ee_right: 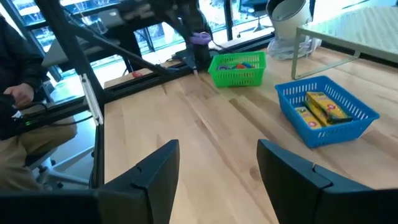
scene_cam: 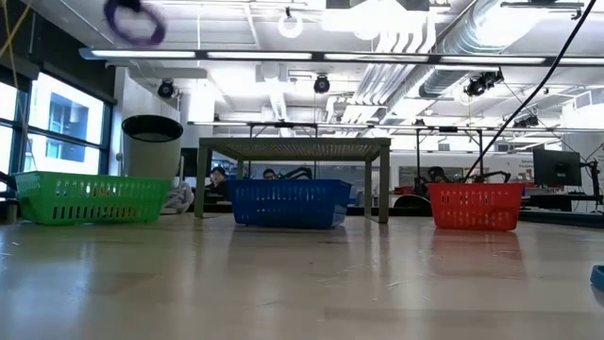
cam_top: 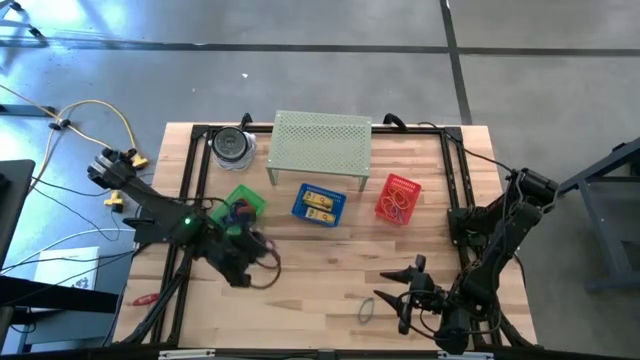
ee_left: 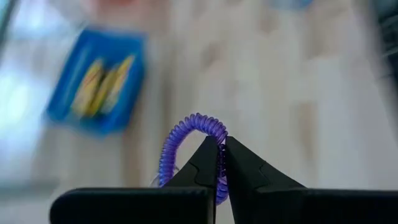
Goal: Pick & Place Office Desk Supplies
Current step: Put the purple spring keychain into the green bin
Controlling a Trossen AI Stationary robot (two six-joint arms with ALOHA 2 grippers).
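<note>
A purple coiled loop [ee_left: 186, 134] is between the shut fingers of my left gripper [ee_left: 221, 149], which is above the table's left part, just near of the green basket [cam_top: 243, 205]. In the low view the loop [scene_cam: 134, 21] hangs high above the table. The blue basket [cam_top: 319, 204] holds yellow blocks [ee_right: 323, 107], and the red basket [cam_top: 398, 198] holds thin red loops. Another oval loop [cam_top: 367, 310] lies flat on the table near the front edge. Beside it, my right gripper [ee_right: 217, 180] stands open with nothing between its fingers. My left gripper pinches one side of the purple loop's coil [ee_left: 219, 134] between its two fingertips. The fingers slant downward. Most of the loop arches out beyond the fingertips, and it is lifted clear of the table.
A perforated green shelf on legs [cam_top: 322, 143] stands at the back, behind the blue basket. A round container [cam_top: 233, 145] stands at the back left. Black rails [cam_top: 195, 160] run along the table's sides. Bare wood [cam_top: 320, 270] lies between the two grippers.
</note>
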